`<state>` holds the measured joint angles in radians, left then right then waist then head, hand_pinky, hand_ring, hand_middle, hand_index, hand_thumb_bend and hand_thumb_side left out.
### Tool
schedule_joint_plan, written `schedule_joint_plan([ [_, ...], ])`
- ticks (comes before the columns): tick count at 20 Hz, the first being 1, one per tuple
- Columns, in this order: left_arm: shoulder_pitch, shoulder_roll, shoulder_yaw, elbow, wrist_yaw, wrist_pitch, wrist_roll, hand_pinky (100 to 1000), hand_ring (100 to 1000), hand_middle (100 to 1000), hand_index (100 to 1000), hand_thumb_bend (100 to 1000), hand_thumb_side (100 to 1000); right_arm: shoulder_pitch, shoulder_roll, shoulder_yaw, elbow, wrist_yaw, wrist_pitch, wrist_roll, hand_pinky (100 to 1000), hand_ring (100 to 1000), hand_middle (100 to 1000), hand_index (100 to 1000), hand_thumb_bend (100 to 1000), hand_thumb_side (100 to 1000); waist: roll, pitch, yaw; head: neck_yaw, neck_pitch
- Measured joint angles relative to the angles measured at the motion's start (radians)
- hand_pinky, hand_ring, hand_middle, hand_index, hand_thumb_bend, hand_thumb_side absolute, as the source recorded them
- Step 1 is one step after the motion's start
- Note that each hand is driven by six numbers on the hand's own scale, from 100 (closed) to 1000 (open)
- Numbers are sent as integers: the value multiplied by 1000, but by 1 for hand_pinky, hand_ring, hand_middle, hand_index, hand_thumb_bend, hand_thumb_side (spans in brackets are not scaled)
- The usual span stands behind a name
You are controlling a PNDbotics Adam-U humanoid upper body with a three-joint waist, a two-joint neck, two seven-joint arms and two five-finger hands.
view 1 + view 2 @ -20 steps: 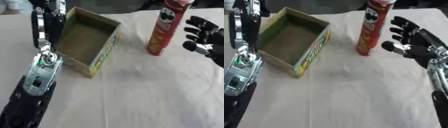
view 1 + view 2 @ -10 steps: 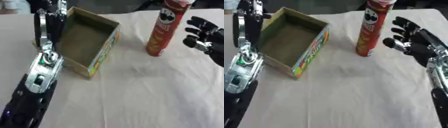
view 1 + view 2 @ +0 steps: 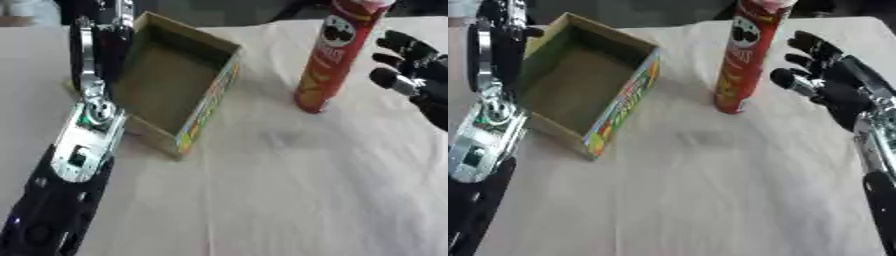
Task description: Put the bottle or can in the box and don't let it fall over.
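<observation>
A: What's the work surface like?

B: A table (image 3: 710, 200) covered by a pale cream cloth, lightly creased, fills nearly the whole view. Only a dark strip of room shows past its far edge, too dim to make out.

A: And what stands on it?

B: An open cardboard box (image 3: 175, 90) with a colourful printed side sits toward the left, set askew, nothing visible inside. The tall red can (image 3: 744, 55) stands upright on the cloth right of the box, well apart from it.

A: The hands?

B: The right hand (image 3: 833, 82) is just beside the can, on its right, fingers spread apart and straight, not touching it. The left hand (image 3: 109, 17) is up by the box's far left corner; I cannot tell how its fingers are set.
</observation>
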<state>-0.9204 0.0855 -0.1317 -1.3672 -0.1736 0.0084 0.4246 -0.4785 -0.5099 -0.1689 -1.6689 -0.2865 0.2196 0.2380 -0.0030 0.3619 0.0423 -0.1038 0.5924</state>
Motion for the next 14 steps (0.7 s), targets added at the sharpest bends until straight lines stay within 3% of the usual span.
schedule_joint_plan([
  [9, -25, -9, 21, 44, -20, -9, 15, 616, 1000, 861, 620, 379, 843, -42, -14, 3, 69, -12, -21, -6, 1000, 1000, 1000, 1000, 657, 304, -8, 16, 8, 2, -20],
  [14, -34, -9, 27, 62, -28, -18, 8, 642, 1000, 884, 652, 337, 942, -55, -23, 3, 98, -19, -34, 1, 1000, 1000, 1000, 1000, 656, 315, -13, 21, 11, 5, -24],
])
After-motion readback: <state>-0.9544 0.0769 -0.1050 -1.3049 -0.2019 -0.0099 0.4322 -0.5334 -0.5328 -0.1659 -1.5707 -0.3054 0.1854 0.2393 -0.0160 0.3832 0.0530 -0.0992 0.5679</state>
